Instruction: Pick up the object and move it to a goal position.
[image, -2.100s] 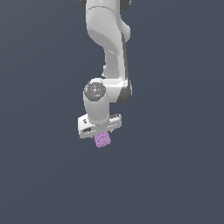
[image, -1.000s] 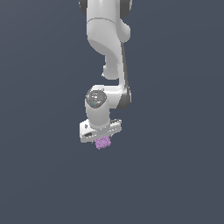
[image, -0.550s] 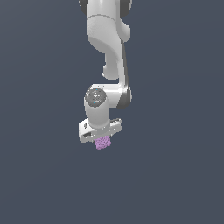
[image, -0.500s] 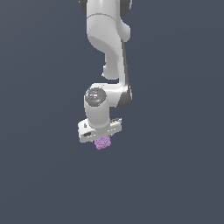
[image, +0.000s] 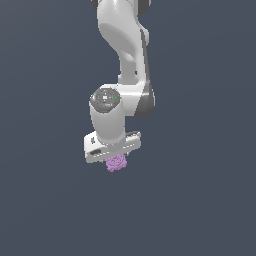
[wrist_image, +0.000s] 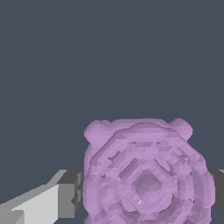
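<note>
Item: the object (image: 116, 162), a small light-purple block, roughly cubic, its faces bumpy and cut with concentric swirls. Location: directly under the white gripper bar (image: 111, 148), near the middle of the exterior view, a little toward its left. In the wrist view the object (wrist_image: 146, 175) fills the space between the two fingers, with the grey pad of one finger (wrist_image: 69, 194) touching its side and the edge of the other just visible on the opposite side.

Holder: the gripper (image: 117, 161), jaws pressed in on the object from both sides and pinching it. The object is much narrower than the bar above it.

Carrier: one white arm (image: 122, 55) descending from the top of the exterior view, wrist pointing down.

Surroundings: plain dark grey-blue ground all round; no goal marker is visible in either view, and whether the object is lifted clear of the surface cannot be told.

Risks, judged: the bumpy faces offer the flat pads uneven contact, so the block may twist or slip during a quick move. A loosened pinch would drop it short of the goal.
</note>
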